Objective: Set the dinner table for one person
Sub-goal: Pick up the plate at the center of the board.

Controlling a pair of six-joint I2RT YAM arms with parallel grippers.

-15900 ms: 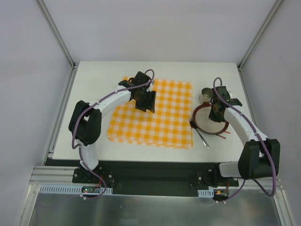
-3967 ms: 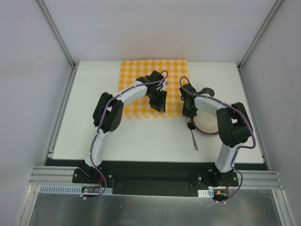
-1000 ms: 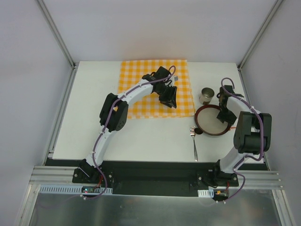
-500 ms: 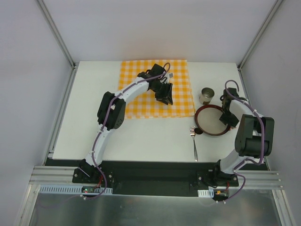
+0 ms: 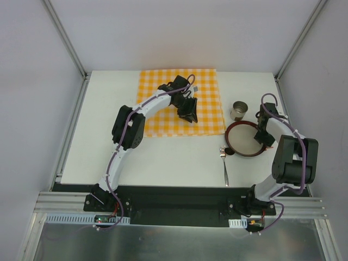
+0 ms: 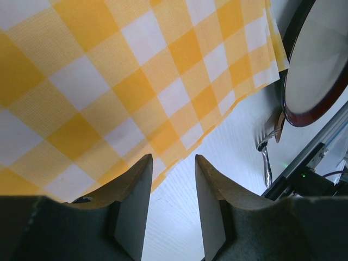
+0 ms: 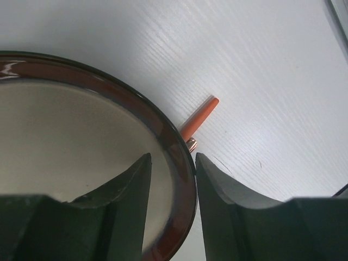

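The white dinner table (image 5: 163, 163) has its checked cloth (image 5: 163, 103) spread at the far edge, but plate (image 5: 244, 140), cup (image 5: 238, 110) and fork (image 5: 224, 166) sit off it near the right edge; left gripper (image 6: 173, 163) gapes over the cloth, right gripper (image 7: 171, 160) gapes astride the plate's rim.

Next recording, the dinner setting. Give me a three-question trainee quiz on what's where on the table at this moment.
1. True or false: the fork lies on the bare dinner table, off the checked cloth.
2. Pick one. What stands just beyond the plate, towards the far edge?
A. a metal cup
B. a glass bottle
C. a folded napkin
3. In a few words: which arm's pincer hangs over the plate's rim, and how do its jaws stand?

Key
1. True.
2. A.
3. The right pincer, jaws apart, with the rim showing between them.
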